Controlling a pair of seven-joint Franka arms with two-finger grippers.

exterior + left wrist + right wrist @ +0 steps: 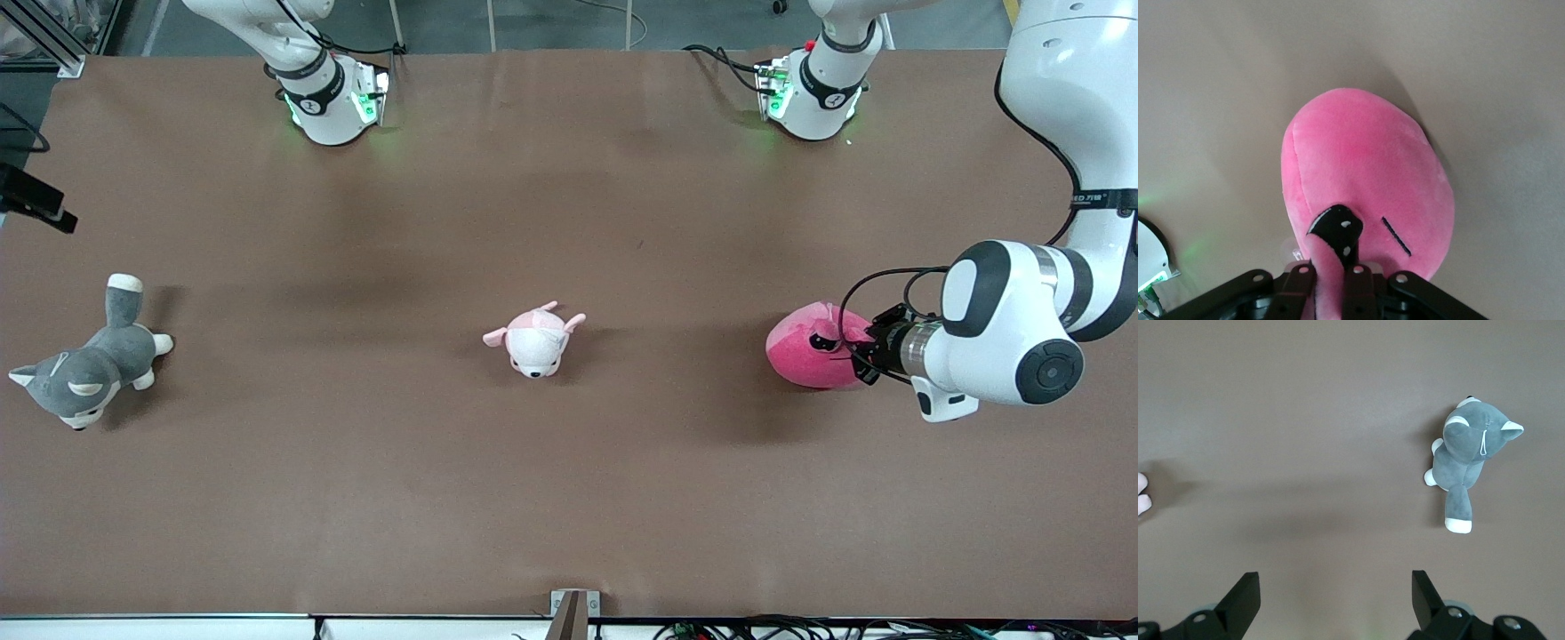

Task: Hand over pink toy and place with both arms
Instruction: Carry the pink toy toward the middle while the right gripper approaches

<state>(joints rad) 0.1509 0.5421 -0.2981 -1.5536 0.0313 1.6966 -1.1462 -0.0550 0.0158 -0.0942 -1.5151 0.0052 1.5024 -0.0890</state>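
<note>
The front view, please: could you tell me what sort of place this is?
Probably a robotics lab workstation: two white arm bases bolted along one edge of a brown-covered table, plush toys laid out as test objects, such as the pink toy and grey dog plush, and loose cables along the table's near edge.

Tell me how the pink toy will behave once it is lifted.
The pink toy looks soft: its plush bunches between the left hand's closed fingers, so it will probably sag, not hold stiff. It seems light for its bulk. Its rounded body might roll slightly if set down.
</note>
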